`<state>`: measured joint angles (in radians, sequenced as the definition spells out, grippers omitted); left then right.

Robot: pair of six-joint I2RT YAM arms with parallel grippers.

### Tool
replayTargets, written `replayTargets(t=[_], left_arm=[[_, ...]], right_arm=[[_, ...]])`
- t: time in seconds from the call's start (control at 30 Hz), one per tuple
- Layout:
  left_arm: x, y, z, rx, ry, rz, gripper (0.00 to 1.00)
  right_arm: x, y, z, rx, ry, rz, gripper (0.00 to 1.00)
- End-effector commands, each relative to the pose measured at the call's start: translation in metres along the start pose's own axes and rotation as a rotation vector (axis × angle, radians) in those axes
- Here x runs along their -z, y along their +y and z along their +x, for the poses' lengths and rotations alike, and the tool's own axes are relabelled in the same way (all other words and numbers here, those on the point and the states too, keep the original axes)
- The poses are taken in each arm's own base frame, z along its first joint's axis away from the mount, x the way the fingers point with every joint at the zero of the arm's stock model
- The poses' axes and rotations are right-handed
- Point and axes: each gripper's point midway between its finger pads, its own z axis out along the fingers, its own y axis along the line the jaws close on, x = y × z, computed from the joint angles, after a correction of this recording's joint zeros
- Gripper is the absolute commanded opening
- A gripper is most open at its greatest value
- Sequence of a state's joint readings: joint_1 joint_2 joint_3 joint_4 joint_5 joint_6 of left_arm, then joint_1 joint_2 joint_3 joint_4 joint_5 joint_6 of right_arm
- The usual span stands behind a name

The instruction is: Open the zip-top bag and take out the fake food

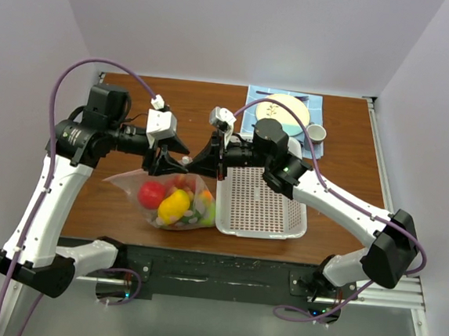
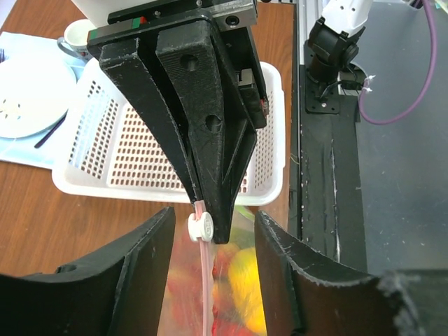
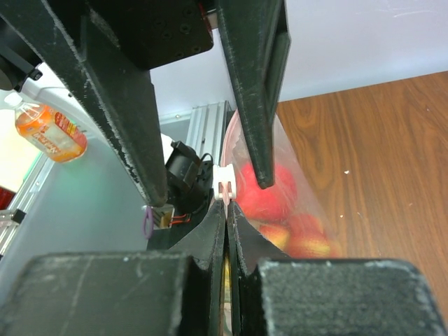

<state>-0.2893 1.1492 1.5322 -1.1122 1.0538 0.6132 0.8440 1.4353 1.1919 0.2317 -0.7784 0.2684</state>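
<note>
Zip-top bag [image 1: 133, 183] hangs from R tool just L of basket [image 1: 262, 204], fake food [image 1: 172, 204] inside. Step: opening. R tool [image 1: 195, 164] is pinched tight on bag's top edge by slider [image 2: 199, 227]. L tool [image 1: 172, 160] gapes astride slider, holding nothing. Next, prob: L clamps slider, drags it along seal while R anchors.

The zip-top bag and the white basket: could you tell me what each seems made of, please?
The zip-top bag looks like thin clear plastic film: the fake food shows through its crinkled wall. The white basket looks like rigid moulded plastic, with even rows of holes.
</note>
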Motion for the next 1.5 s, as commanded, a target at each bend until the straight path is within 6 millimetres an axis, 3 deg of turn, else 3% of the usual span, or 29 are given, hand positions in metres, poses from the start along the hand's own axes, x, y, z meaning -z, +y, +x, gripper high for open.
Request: replayTargets(t=[0.0, 0.2, 0.37, 0.5, 0.73, 0.87, 1.03, 1.3, 1.47], left_arm=[[-0.001, -0.005, -0.002, 0.002, -0.004, 0.029, 0.53], [-0.004, 0.002, 0.003, 0.013, 0.016, 0.028, 0.58], [-0.004, 0.000, -0.004, -0.005, 0.001, 0.039, 0.24], [-0.002, -0.004, -0.004, -0.008, 0.007, 0.048, 0.10], [0.006, -0.012, -0.008, -0.033, 0.015, 0.033, 0.08], [0.010, -0.014, -0.003, -0.038, 0.049, 0.010, 0.00], [0.015, -0.013, 0.010, -0.040, 0.114, -0.026, 0.00], [0.028, -0.007, 0.013, -0.089, 0.167, -0.118, 0.00], [0.038, 0.008, 0.039, -0.094, 0.263, -0.199, 0.00]], right_arm=[[0.004, 0.020, -0.034, 0.080, -0.061, -0.049, 0.01], [0.004, 0.021, -0.032, 0.081, -0.051, -0.052, 0.00], [0.003, 0.021, -0.032, 0.082, -0.051, -0.049, 0.00], [0.003, 0.019, -0.030, 0.081, -0.045, -0.043, 0.00], [0.004, 0.016, -0.030, 0.088, -0.042, -0.021, 0.00], [0.006, 0.014, -0.033, 0.102, -0.045, 0.004, 0.00], [0.012, 0.008, -0.039, 0.128, -0.061, 0.066, 0.00], [0.023, -0.018, -0.048, 0.135, -0.118, 0.227, 0.00], [0.029, -0.035, -0.052, 0.128, -0.158, 0.321, 0.00]])
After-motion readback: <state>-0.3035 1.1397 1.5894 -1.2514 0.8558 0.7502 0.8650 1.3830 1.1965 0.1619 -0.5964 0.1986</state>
